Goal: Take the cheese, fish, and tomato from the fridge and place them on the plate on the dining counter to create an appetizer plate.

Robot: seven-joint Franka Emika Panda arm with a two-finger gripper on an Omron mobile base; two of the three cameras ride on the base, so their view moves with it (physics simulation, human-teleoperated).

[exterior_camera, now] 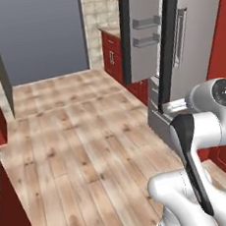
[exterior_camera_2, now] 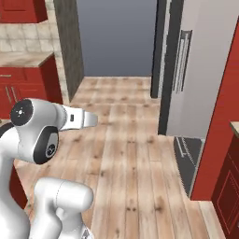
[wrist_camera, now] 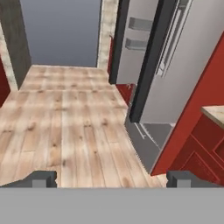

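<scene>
Fridge: the tall appliance with silver-grey doors and a long silver bar handle (exterior_camera: 187, 48) (exterior_camera_2: 196, 70) (wrist_camera: 175, 65) stands on the right of the scene, against red cabinets.
Far door: swung open, showing a pale grey inner face with door bins (exterior_camera: 143, 32) (wrist_camera: 135, 35).
Near door: edge-on, its silver handle upright.
Lower drawer: grey front, near the floor under the near door (wrist_camera: 146, 140).
Gripper: the two-finger dark-tipped gripper (wrist_camera: 111, 179) hangs over the pale wooden plank floor (exterior_camera: 78, 138), short of the fridge.
Jaws: spread wide, nothing between them.
Arm: white with dark joints (exterior_camera: 205, 125) (exterior_camera_2: 37, 130), folded close to the base.
Far end: grey-blue wall panel (exterior_camera_2: 116, 37) beyond the floor.
</scene>
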